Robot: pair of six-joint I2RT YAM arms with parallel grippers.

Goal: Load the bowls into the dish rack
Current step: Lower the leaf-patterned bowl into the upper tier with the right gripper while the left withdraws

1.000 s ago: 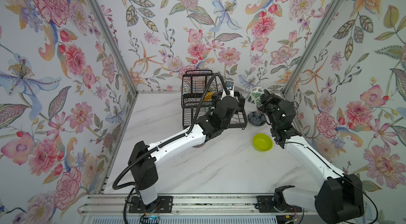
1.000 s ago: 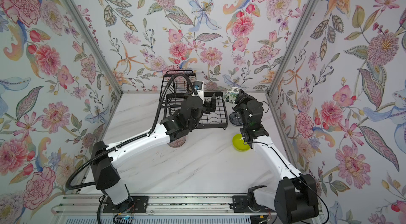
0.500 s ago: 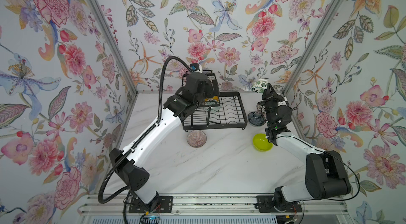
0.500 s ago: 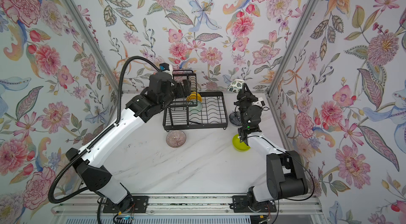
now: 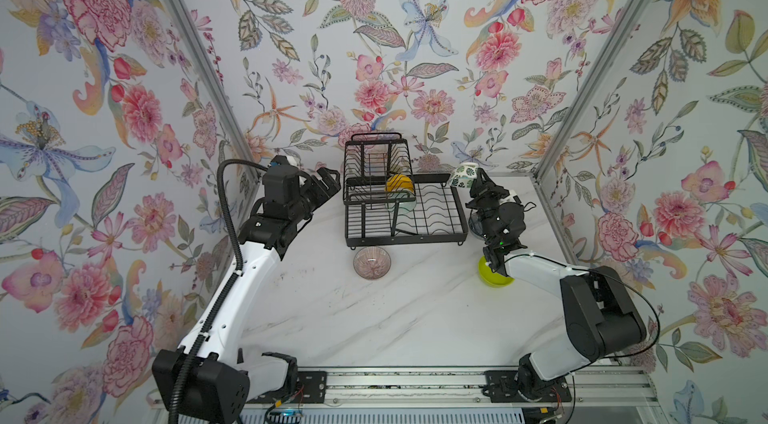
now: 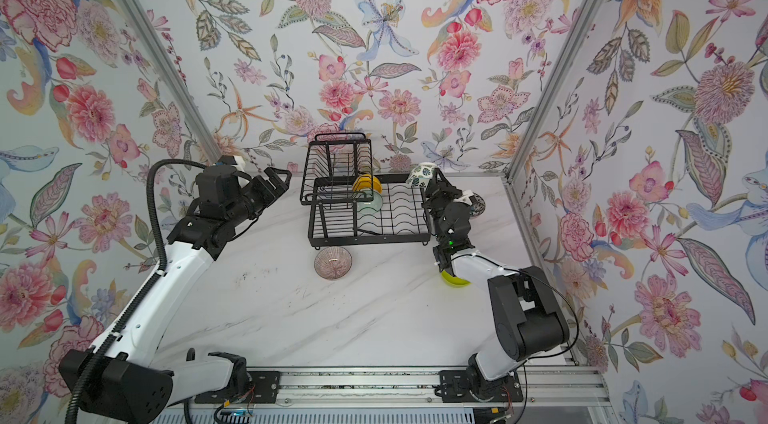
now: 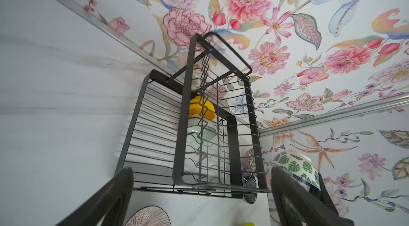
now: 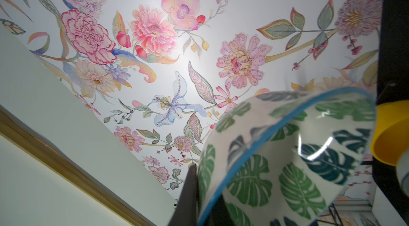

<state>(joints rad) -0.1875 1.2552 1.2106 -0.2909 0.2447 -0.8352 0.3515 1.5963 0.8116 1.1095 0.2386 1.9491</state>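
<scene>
Your right end effector (image 5: 477, 181) is clamped on the rim of the leaf bowl (image 5: 462, 176), holding it tilted in the air by the far right corner of the dish rack (image 5: 415, 238). Your left end effector (image 5: 328, 181) hangs just beside the rack's left side, jaws spread wide with nothing in them. A yellow bowl (image 5: 400, 184) and a pale aqua bowl (image 5: 402, 203) stand on edge in the lower tray. The pink ribbed bowl (image 5: 372, 262) sits on the table (image 5: 395, 318) just in front of the rack, and the lime green bowl (image 5: 494, 278) lies partly under your right arm
</scene>
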